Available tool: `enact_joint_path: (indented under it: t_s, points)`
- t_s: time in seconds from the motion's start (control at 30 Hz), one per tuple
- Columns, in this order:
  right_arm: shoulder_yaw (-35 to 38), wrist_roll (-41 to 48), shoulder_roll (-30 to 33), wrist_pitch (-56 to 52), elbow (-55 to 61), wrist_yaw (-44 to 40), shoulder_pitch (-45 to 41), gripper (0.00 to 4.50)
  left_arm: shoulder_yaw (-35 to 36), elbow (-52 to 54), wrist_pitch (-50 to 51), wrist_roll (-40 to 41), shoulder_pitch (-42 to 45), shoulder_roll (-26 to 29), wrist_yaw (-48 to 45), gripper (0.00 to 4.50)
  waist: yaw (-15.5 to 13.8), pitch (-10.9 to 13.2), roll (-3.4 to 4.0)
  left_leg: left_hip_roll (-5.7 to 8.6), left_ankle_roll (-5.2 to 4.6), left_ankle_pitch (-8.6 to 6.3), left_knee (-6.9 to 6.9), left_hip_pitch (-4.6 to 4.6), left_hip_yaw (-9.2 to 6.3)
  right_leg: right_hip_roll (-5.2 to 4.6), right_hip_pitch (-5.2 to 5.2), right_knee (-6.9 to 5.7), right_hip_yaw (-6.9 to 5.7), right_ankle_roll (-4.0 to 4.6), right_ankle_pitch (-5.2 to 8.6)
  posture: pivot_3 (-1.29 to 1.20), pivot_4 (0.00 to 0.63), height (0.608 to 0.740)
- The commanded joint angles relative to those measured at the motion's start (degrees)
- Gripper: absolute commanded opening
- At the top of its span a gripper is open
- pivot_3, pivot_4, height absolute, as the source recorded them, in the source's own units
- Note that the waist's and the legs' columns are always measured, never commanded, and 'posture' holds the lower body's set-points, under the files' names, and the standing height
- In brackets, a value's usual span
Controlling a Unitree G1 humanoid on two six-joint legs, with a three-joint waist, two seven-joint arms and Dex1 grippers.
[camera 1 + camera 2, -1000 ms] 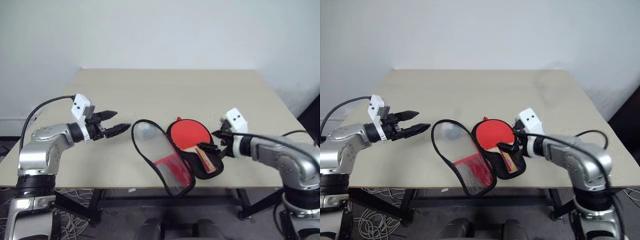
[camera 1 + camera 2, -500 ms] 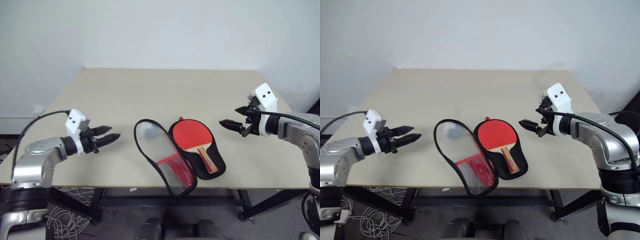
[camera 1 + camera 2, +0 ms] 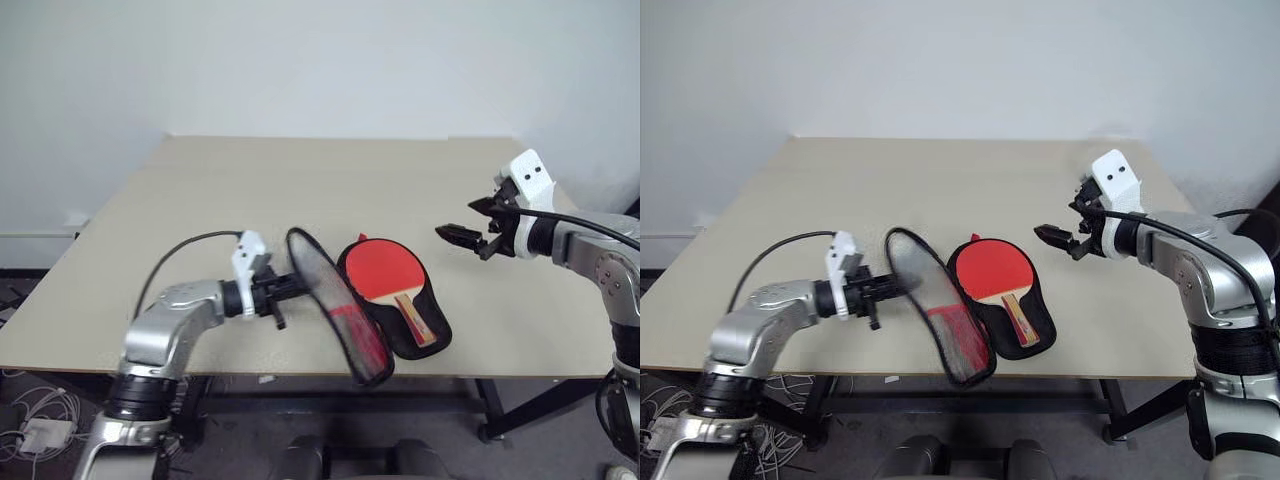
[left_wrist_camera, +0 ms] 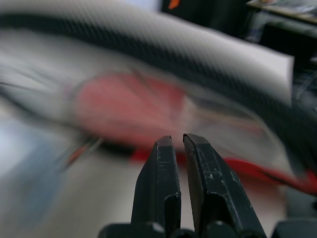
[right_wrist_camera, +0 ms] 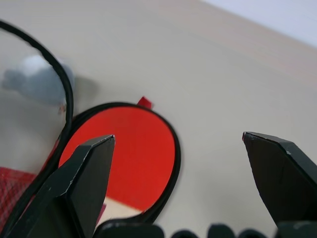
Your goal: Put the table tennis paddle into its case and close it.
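The table tennis paddle (image 3: 380, 270) lies face up in the lower half of the open case (image 3: 436, 338), with its wooden handle (image 3: 413, 318) pointing toward the table's near edge. The case's other half, a flap (image 3: 335, 318) with a black rim and red mesh, stands tilted up on edge to the left of the paddle. My left gripper (image 3: 290, 288) is shut, its tips against the flap's outer side, and nothing shows between its fingers (image 4: 161, 163). My right gripper (image 3: 462, 220) hangs open above the table to the right of the paddle, holding nothing.
The beige table (image 3: 300, 190) stretches bare behind the case. A white wall stands beyond its far edge. The case lies close to the table's near edge (image 3: 250, 372). A black cable (image 3: 185, 250) loops from my left wrist.
My left gripper has shut and swung right against the flap, which has tipped up from lying flat. My right gripper drew back up and right from the paddle's handle, staying open.
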State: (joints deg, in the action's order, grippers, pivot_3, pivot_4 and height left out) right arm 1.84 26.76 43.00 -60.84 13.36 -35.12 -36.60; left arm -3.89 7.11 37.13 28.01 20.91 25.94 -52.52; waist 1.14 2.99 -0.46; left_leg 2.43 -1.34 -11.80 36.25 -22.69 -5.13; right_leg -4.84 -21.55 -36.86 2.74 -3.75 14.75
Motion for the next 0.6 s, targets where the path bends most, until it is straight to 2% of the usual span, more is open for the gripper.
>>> enact_joint_path:
  t_s: [0.03, 0.13, 0.23, 0.43, 0.57, 0.6]
  points:
    - [1.8, -0.9, 0.0, 1.6, -0.8, 0.9, -2.3, 4.50, -4.0, 0.1, -0.9, -1.6, 3.9, -5.3, 3.7, 0.31, 0.0, 0.0, -0.01, 0.02, -0.01, 0.00, 0.02, 0.00, 0.01, 0.00, 0.02, 0.01, -0.01, 0.00, 0.00, 0.00, 0.000, 0.734]
    - [2.1, -1.3, -0.2, 2.1, -1.6, 1.7, -2.7, 4.50, -7.1, -4.8, -2.0, -5.4, 7.0, -10.5, 8.3, 0.31, 0.0, 0.0, -0.01, 0.10, -0.01, 0.00, 0.07, -0.01, 0.05, 0.02, 0.08, 0.02, -0.09, 0.00, 0.00, 0.00, 0.000, 0.734]
    - [2.6, -1.5, -0.2, 2.2, -2.2, 2.3, -2.9, 4.50, -9.5, -5.6, -3.2, -7.5, 6.7, -11.8, 8.7, 0.31, 0.2, 0.0, 0.00, 0.11, -0.02, 0.00, 0.07, 0.00, 0.11, 0.06, 0.07, 0.02, -0.07, 0.00, 0.00, 0.00, 0.000, 0.734]
    - [3.1, -1.4, -0.5, 1.8, -1.2, 2.8, -1.9, 4.50, -9.4, -2.6, -0.4, -5.6, 3.7, -9.0, 6.3, 0.31, 0.1, 0.0, 0.04, 0.07, -0.01, 0.00, 0.04, 0.00, 0.12, 0.12, 0.03, 0.01, -0.05, 0.01, 0.00, 0.00, 0.000, 0.734]
    - [3.2, -1.1, -1.4, 1.2, -0.2, 3.4, -1.1, 4.50, -8.3, 2.4, 4.5, -1.6, 0.4, -6.1, 4.1, 0.31, 0.1, 0.0, 0.04, 0.07, -0.01, 0.00, 0.05, -0.01, 0.06, 0.07, 0.04, 0.02, -0.06, 0.01, 0.00, 0.00, 0.000, 0.734]
    - [3.2, -1.0, -1.7, 1.1, 0.0, 3.6, -0.9, 4.50, -8.3, 4.1, 6.3, -0.2, -0.9, -5.3, 3.5, 0.46, 0.1, 0.0, 0.04, 0.03, -0.01, 0.00, 0.05, -0.01, -0.01, 0.05, 0.04, 0.02, -0.05, 0.00, 0.00, 0.00, 0.000, 0.734]
